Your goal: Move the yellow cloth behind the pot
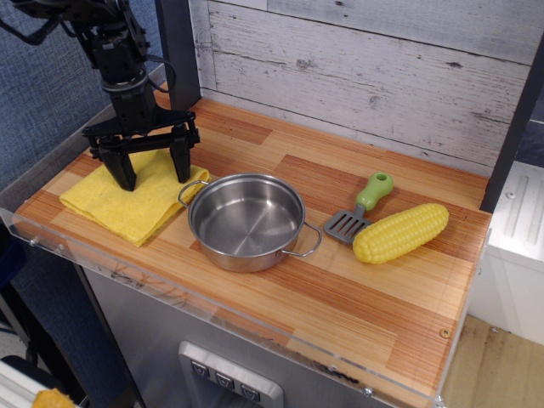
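Cloth: the yellow cloth [127, 201] is a flat, folded, roughly square piece of bright yellow fabric with a soft, slightly pebbled surface; it lies at the left end of the table, to the left of the pot, its right corner close to the pot's left handle.
Pot: the pot [246, 221] is shallow, round and shiny steel, with a thin wire loop handle on each side; it stands near the front middle of the table and has nothing in it.
Gripper: the gripper [153, 174] is black, pointing down over the cloth, its two fingers spread wide apart with their tips at or just above the fabric; whether they touch it cannot be told.
Spatula: the spatula [359, 206] has a slotted metal blade and a green handle, and lies to the right of the pot.
Corn: the corn cob [400, 231] is yellow and bumpy, just beside the spatula's blade.
Table: the table [357, 297] has a striped wooden top with a clear plastic rim.
Wall: the wall [365, 68] behind is of pale weathered planks.
Behind the pot: bare wood.
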### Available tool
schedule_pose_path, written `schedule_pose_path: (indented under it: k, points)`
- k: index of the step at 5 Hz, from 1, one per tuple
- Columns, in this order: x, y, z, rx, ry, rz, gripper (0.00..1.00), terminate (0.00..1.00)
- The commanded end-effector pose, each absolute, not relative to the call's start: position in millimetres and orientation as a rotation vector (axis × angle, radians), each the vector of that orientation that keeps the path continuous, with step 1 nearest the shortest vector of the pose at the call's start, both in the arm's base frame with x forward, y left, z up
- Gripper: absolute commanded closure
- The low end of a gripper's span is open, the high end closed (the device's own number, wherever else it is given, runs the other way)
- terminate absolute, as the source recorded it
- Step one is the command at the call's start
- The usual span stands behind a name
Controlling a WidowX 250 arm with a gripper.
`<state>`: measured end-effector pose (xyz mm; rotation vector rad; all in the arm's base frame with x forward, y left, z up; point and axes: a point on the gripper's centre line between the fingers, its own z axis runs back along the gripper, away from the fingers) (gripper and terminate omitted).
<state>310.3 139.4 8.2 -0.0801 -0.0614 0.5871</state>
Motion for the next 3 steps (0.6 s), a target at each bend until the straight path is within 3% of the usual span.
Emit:
schedule_pose_path:
  k: [1, 3]
  points:
    - [334.5, 109.3, -2.9, -0.126, -0.099, 0.517, 0.00, 0.00]
    - [358.3, 70.2, -5.8, -0.160, -0.094, 0.411, 0.00, 0.00]
